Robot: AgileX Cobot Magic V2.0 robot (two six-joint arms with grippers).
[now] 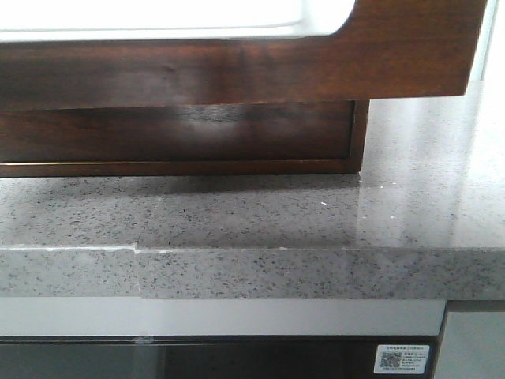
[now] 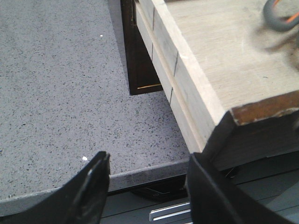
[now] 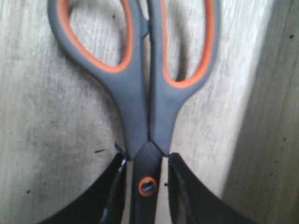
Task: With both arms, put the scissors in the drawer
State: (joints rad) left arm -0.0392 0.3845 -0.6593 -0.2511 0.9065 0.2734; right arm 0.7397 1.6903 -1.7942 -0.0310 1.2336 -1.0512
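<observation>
The drawer (image 1: 394,55) is pulled out toward me, its dark brown glossy front with the white-showing cut-out filling the top of the front view. In the left wrist view its pale wood side (image 2: 187,79) and floor show, with a grey-and-orange scissors handle (image 2: 280,16) inside. In the right wrist view the scissors (image 3: 140,116) lie over the drawer floor (image 3: 56,116). My right gripper (image 3: 146,161) straddles their pivot, with thin gaps on both sides. My left gripper (image 2: 148,161) is open and empty, one finger (image 2: 210,186) by the drawer's front corner.
The dark brown cabinet body (image 1: 197,134) stands on a grey speckled countertop (image 1: 237,221), whose front edge is close to me. Below the edge is a dark panel with a QR label (image 1: 404,359) and a silver handle (image 2: 168,212).
</observation>
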